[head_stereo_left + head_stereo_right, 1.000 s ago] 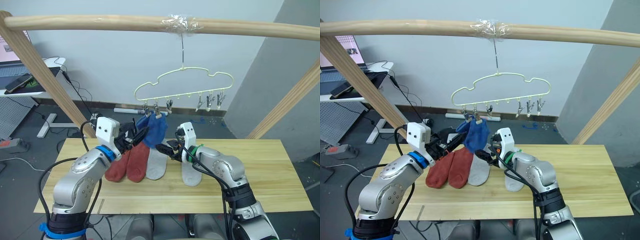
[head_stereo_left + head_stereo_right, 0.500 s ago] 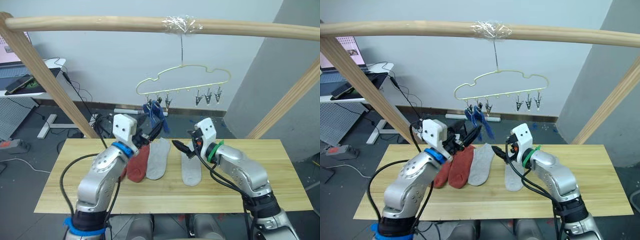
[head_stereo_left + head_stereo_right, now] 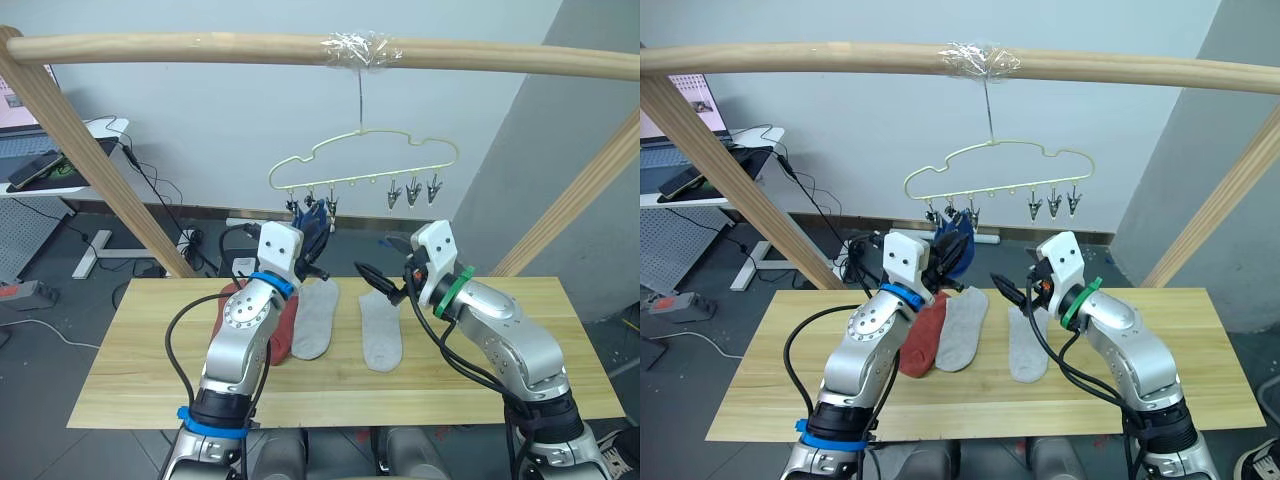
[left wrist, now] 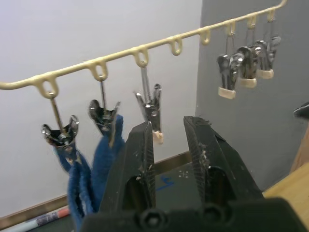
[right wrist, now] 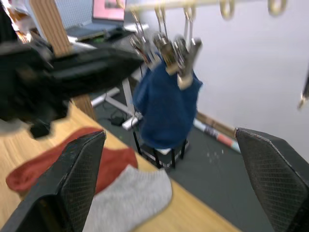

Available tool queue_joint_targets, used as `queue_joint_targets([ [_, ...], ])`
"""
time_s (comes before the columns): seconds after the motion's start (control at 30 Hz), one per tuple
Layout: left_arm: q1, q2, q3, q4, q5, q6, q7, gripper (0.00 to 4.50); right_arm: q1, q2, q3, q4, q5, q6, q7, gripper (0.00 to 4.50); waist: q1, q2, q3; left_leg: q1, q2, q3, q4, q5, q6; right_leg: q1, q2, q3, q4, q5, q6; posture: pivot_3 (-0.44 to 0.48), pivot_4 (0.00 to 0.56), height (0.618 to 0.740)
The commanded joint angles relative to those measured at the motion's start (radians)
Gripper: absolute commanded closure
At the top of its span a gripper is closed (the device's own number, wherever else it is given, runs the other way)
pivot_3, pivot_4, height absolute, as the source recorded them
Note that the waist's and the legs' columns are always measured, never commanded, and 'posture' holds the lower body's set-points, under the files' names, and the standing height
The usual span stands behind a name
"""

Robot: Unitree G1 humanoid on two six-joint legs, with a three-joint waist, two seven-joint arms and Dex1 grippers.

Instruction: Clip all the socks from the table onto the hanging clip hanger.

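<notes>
Blue socks (image 3: 310, 222) hang clipped at the left end of the clip hanger (image 3: 362, 162), centre of frame. Left gripper (image 4: 169, 145), fingers slightly parted and empty, sits just below a bare clip (image 4: 152, 108); right gripper (image 3: 375, 283) is wide open, empty. Grey socks (image 3: 380, 330) and a red sock (image 3: 923, 335) lie on the table (image 3: 520, 370) below.

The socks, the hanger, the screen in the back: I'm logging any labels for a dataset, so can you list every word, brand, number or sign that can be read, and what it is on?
None can be read.
The laptop screen on the desk at the robot's far left shows a picture, too small to read.
The blue socks, the clip hanger and its clips show no lettering.
The grey socks and the table show none either.
</notes>
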Motion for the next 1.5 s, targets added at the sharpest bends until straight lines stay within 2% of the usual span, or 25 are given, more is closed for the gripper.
queue_joint_targets([
  [0.03,-0.029,-0.018,0.011,0.006,0.017,-0.050,0.012,2.87,-0.022,0.009,-0.034,-0.036,0.022,-0.013,-0.004,0.00,0.000,0.000,0.000,0.000,0.000,0.000,0.000,0.000,0.000,0.000,0.000,0.000,0.000,0.000,0.000,-0.015,0.122,0.740],
  [0.2,-0.054,-0.039,0.012,0.045,0.035,-0.077,0.030,1.41,-0.027,0.022,-0.045,-0.033,0.020,-0.005,-0.012,0.00,0.000,0.000,0.000,0.000,0.000,0.000,0.000,0.000,0.000,0.000,0.000,0.000,0.001,0.000,0.000,-0.023,0.125,0.740],
  [0.47,-0.091,-0.059,0.013,0.108,0.034,-0.109,0.018,1.41,-0.038,0.026,-0.052,-0.028,0.014,-0.007,-0.023,0.00,-0.002,0.000,0.000,0.001,0.000,0.000,0.001,0.000,0.000,0.000,0.000,0.000,0.001,0.000,0.000,-0.032,0.124,0.740],
  [0.57,-0.095,-0.061,0.016,0.108,0.033,-0.115,0.016,1.94,-0.041,0.026,-0.057,-0.026,0.014,-0.007,-0.027,0.00,-0.003,0.000,0.000,0.001,0.000,0.000,0.001,0.000,0.000,0.000,0.000,0.000,0.002,0.000,0.000,-0.032,0.124,0.740],
  [0.67,-0.097,-0.061,0.017,0.111,0.032,-0.112,0.016,2.76,-0.044,0.028,-0.056,-0.023,0.012,-0.007,-0.030,0.00,-0.003,0.000,0.000,0.001,0.000,0.000,0.001,0.000,0.000,0.000,0.000,0.000,0.002,0.001,-0.001,-0.036,0.124,0.740],
  [1.5,-0.226,-0.128,0.035,0.319,0.062,-0.177,0.051,2.76,-0.048,0.037,-0.064,-0.056,0.031,-0.007,-0.029,0.00,-0.009,0.000,0.000,0.000,-0.001,-0.001,0.014,0.000,0.000,0.002,0.000,0.000,0.010,0.002,0.002,-0.065,0.133,0.740],
])
